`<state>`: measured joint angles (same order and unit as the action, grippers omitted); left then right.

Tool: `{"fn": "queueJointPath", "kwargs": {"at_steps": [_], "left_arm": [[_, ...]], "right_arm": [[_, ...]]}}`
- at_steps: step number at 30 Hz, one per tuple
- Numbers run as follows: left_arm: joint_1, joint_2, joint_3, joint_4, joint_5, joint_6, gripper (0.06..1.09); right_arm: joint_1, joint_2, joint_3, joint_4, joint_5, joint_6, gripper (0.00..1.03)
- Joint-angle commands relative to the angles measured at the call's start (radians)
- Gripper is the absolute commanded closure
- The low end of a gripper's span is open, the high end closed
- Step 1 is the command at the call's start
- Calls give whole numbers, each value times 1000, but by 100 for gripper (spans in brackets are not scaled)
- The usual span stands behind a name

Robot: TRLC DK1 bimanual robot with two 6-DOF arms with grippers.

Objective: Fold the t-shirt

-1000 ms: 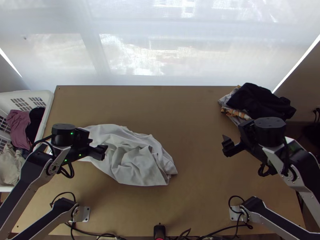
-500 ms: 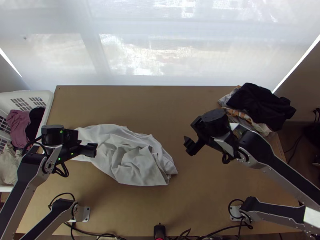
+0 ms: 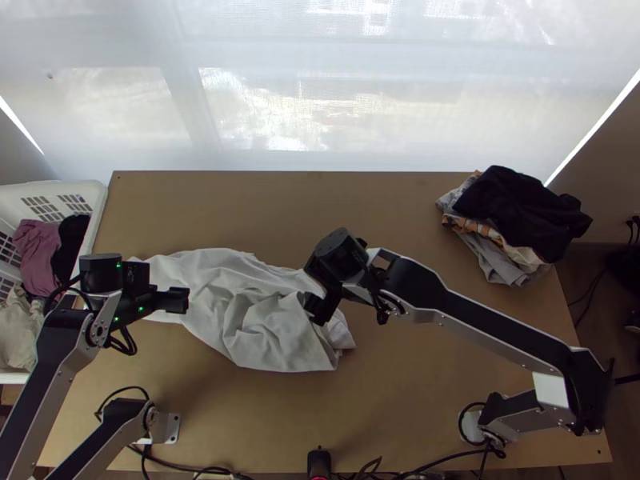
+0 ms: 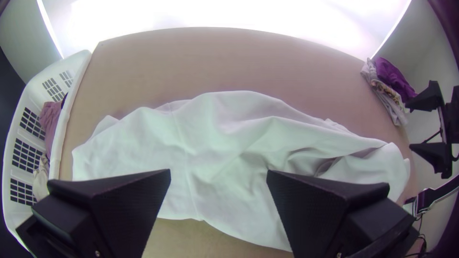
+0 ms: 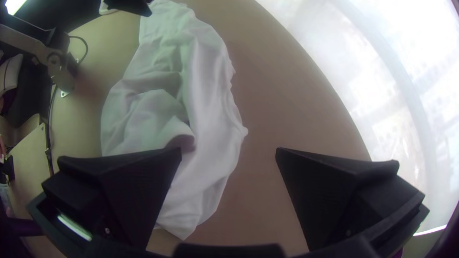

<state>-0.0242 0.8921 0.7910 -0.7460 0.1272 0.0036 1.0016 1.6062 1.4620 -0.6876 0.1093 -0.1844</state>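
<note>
A white t-shirt (image 3: 256, 320) lies bunched and wrinkled on the left half of the table. My left gripper (image 3: 182, 300) is above the shirt's left part in the top view. The left wrist view has the same gripper (image 4: 219, 174) open over the cloth (image 4: 215, 143), holding nothing. In the top view my right gripper (image 3: 312, 308) hangs over the shirt's right part. From the right wrist view, this gripper (image 5: 228, 153) stands open, one finger over the cloth (image 5: 210, 95) and the other over bare table, nothing between them.
A white basket (image 3: 94, 210) with clothes stands at the table's left edge. A pile of folded clothes topped by a black garment (image 3: 520, 204) lies at the back right. Cables run along the table's near edge.
The right arm has swung left from the table's right side to above the shirt's right part. My left gripper has shifted slightly left. The shirt lies as before.
</note>
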Motion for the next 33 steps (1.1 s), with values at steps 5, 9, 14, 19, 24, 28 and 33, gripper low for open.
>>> {"fn": "queueJointPath", "kwargs": {"at_steps": [5, 9, 14, 19, 24, 28, 33], "left_arm": [[44, 1, -12, 22, 35, 9, 11], [44, 15, -15, 31, 40, 9, 11], [46, 18, -19, 42, 43, 7, 11], [67, 15, -29, 42, 55, 19, 11], [79, 21, -30, 46, 65, 27, 11], [78, 34, -22, 54, 69, 26, 11], [78, 44, -13, 56, 74, 21, 11]], "right_arm": [[51, 133, 46, 31, -17, -7, 11], [75, 158, 72, 31, -17, -7, 11], [103, 190, 104, 30, -17, -3, 12], [109, 198, 90, 5, -91, -9, 53], [104, 189, 78, -9, -129, -38, 99], [103, 175, 80, -10, -132, -50, 100], [69, 144, 109, -10, -132, -63, 100]]}}
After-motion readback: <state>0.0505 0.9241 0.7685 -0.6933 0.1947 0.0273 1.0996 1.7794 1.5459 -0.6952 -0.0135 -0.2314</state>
